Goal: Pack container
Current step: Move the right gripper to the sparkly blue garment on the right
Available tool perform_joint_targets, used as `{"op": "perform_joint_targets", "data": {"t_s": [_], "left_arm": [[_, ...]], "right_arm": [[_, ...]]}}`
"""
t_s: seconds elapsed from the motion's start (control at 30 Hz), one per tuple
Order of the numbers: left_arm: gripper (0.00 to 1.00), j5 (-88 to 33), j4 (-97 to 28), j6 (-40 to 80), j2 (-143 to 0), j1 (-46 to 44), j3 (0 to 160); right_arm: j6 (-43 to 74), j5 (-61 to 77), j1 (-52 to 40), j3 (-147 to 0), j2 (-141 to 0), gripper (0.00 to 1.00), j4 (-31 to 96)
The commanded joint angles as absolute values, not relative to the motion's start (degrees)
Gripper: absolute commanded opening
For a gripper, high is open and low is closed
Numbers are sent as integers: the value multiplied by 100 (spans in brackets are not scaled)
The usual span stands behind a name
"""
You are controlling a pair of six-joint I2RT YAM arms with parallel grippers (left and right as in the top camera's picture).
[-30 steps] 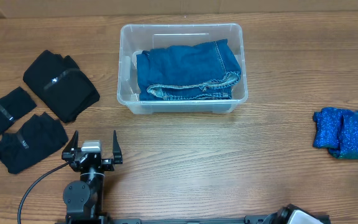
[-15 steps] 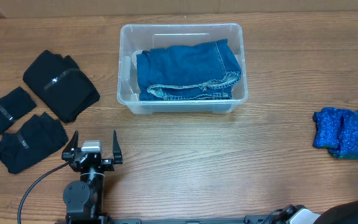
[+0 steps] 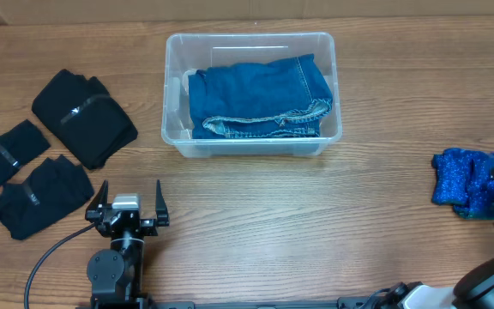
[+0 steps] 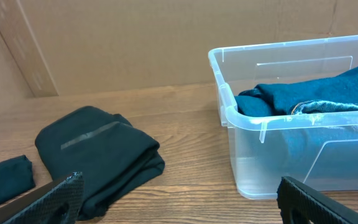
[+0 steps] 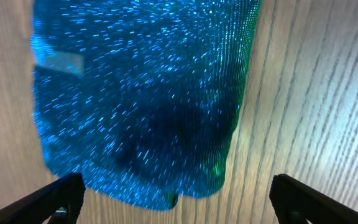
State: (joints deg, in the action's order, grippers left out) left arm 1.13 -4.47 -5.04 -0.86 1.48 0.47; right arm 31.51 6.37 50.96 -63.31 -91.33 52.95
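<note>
The left end effector (image 3: 130,190) stood with its fingers spread fully apart, holding and touching nothing, near the 7 o'clock edge of the table (image 3: 256,223). The right end effector (image 5: 176,200) was likewise wide open and gripped nothing. It hung above a sparkly blue garment (image 3: 460,178) at the table's 3 o'clock edge. In the right wrist view the glittering cloth filled the space ahead of and between the two fingertips; whether they touched it could not be told.

The container (image 3: 251,40), a clear rectangular bin with rounded corners, sat upright on the table toward 12 o'clock. It held one item, a pair of folded blue jeans (image 3: 260,96), which lay against the bin's 3 o'clock wall, with a strip of bare floor along its 9 o'clock and 12 o'clock sides. The stitched hem faced the 6 o'clock wall.

From the left end effector the container lay at about 1 o'clock, apart from it; the left wrist view showed its near corner and the denim through the wall. From the right end effector it lay at about 10 o'clock, well apart.

Three folded black garments rested on the table at 9 o'clock: a large one (image 3: 84,116), a narrow one (image 3: 7,154) and a third (image 3: 41,196) just beside the left end effector's 9 o'clock side.
</note>
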Motion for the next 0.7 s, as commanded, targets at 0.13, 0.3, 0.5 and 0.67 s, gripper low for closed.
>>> {"op": "perform_joint_targets", "data": {"t_s": [0.13,0.3,0.5,0.67], "left_arm": [[100,148,-427,-602,-27,110,27],[100,148,-427,-600,-27,110,27],[100,148,-427,-602,-27,110,27],[100,148,-427,-602,-27,110,27]], "right_arm": [[3166,550,5382,-6302,-9769,100,4928],[3037,572,5638,-6298,-10241,97,4724],[2995,607,5478,-6296,-10300,87,4344],[2978,580,5242,-6296,-10300,42,4165]]}}
